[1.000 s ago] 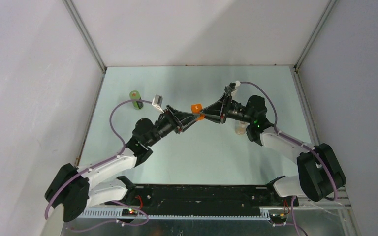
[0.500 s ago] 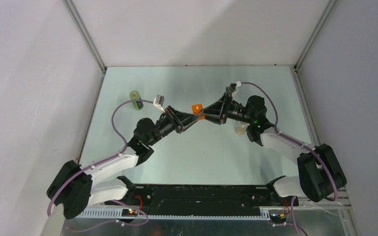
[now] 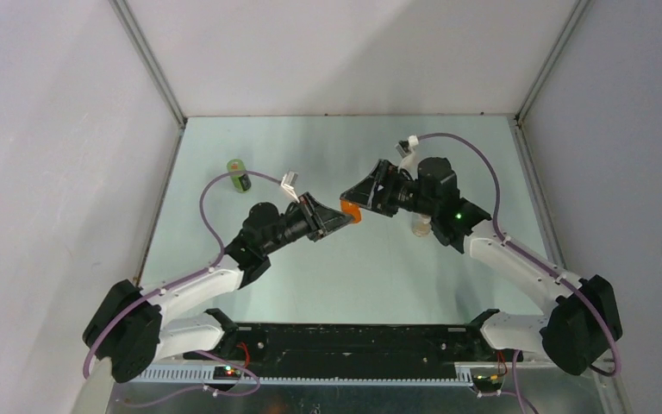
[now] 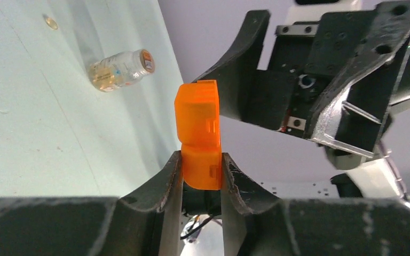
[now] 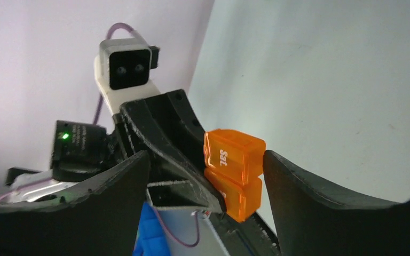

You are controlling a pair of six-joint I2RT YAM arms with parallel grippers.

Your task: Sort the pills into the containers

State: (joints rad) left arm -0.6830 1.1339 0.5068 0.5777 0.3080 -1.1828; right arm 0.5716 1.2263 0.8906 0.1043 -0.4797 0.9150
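Your left gripper (image 4: 200, 162) is closed on the lower half of the orange pill box (image 4: 197, 133). Both of its fingers press the sides of the box and hold it up above the table (image 3: 379, 267), near the middle. Your right gripper (image 5: 207, 160) is wide open and grips nothing. The same box is between its two fingers, very close to one of them, and you cannot tell if it touches. One section of the box carries the letters "Sat". The clear vial (image 4: 120, 69) stands upright on the table, partly hidden by your right arm in the top view. The green bottle (image 3: 239, 175) is on the far left part of the table, well apart from both grippers
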